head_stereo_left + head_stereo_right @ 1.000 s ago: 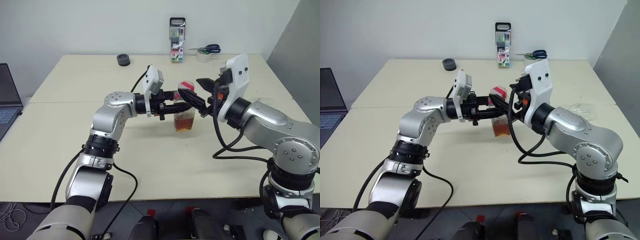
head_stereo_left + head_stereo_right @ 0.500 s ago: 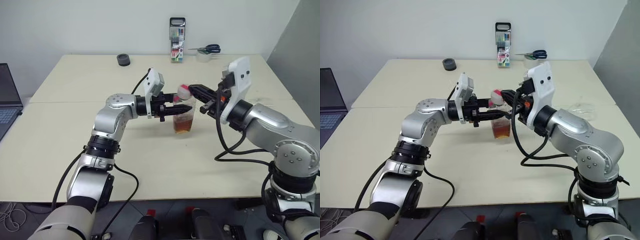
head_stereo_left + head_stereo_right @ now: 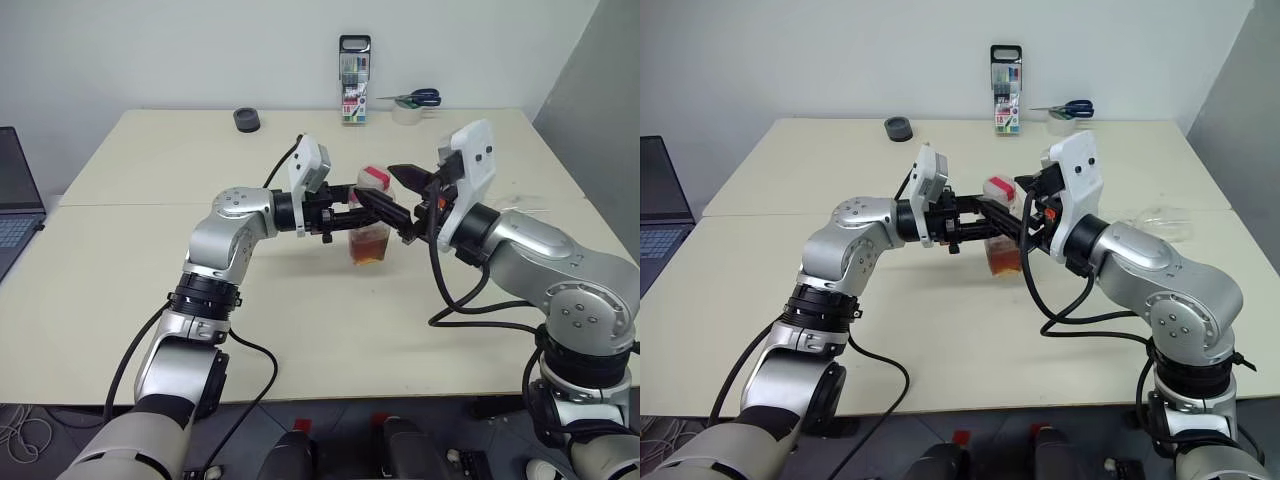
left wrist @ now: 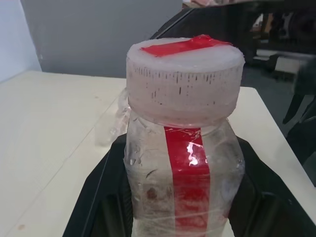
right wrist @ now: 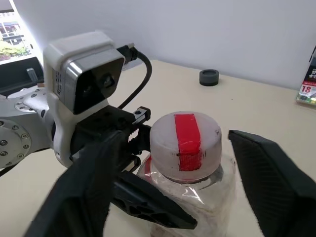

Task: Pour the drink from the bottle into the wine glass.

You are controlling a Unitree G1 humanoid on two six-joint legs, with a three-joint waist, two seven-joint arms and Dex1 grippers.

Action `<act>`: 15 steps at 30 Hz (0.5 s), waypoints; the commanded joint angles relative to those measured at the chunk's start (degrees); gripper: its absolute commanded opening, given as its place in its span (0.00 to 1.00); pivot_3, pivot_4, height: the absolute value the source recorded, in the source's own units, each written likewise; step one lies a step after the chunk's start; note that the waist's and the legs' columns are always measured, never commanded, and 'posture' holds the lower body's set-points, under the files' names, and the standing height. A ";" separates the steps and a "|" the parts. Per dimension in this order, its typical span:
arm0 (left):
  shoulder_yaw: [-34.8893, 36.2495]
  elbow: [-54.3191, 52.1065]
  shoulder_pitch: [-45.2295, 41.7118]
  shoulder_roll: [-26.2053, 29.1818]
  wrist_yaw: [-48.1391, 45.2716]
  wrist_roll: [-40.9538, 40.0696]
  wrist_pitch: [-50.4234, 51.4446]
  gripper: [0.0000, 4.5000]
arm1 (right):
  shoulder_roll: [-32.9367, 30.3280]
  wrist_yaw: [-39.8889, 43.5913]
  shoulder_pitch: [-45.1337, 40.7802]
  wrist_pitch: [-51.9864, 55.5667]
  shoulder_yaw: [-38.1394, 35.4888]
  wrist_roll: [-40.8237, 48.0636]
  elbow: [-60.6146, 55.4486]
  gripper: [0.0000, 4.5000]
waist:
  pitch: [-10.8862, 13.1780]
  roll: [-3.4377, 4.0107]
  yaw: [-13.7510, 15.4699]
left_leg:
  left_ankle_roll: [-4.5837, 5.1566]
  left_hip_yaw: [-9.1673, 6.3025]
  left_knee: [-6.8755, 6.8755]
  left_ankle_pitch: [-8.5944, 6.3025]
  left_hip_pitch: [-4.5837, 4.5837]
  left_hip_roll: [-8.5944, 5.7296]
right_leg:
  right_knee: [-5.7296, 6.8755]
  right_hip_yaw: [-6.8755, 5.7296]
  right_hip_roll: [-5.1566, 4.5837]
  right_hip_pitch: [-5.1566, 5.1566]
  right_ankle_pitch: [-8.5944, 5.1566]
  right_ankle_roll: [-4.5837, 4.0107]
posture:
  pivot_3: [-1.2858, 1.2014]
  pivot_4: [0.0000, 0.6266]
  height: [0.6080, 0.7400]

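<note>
— Where's the bottle (image 3: 369,228)?
— Center of the frame, upright off the surface (image 3: 150,290), cap (image 5: 185,140) on. The left end effector (image 3: 352,212) clamps its body.
— And the right end effector (image 5: 182,197)?
— Spread wide around the cap, not touching.

one bottle (image 3: 370,225), one marker pack (image 3: 354,80)

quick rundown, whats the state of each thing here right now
bottle: upright, held off the table
cap: on the bottle
drink: fills the bottle's lower part
left gripper: shut on the bottle's body
right gripper: open, fingers either side of the cap
wine glass: lying on its side on the table
</note>
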 commanded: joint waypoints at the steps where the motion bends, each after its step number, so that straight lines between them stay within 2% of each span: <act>1: 1.33 -2.75 -0.92 -0.08 0.25 -1.32 -0.51 0.44 | -0.01 -0.15 -0.52 -1.02 -0.18 -1.24 -1.72 0.90 | 0.00 0.00 0.00 | 0.00 -0.01 0.00 0.00 0.00 0.00 | 0.00 -0.01 0.00 0.00 0.00 0.00 | 0.52 0.24 1.00; 14: 1.06 -1.47 -1.40 -0.03 0.04 -0.88 -0.98 0.44 | 1.94 -0.39 -1.79 -1.15 -1.26 -2.36 -1.11 0.90 | 0.00 0.00 0.01 | 0.00 -0.01 0.00 0.00 0.00 -0.01 | -0.01 -0.01 0.00 0.00 0.00 0.00 | 0.52 0.24 1.00; 15: 1.06 -1.40 -1.43 -0.06 0.07 -0.85 -1.01 0.44 | 1.90 -0.29 -1.69 -1.21 -1.16 -2.54 -1.09 0.86 | 0.00 0.00 0.00 | 0.00 -0.01 0.00 0.00 0.00 0.00 | -0.01 -0.01 0.00 0.00 0.00 0.00 | 0.52 0.24 1.00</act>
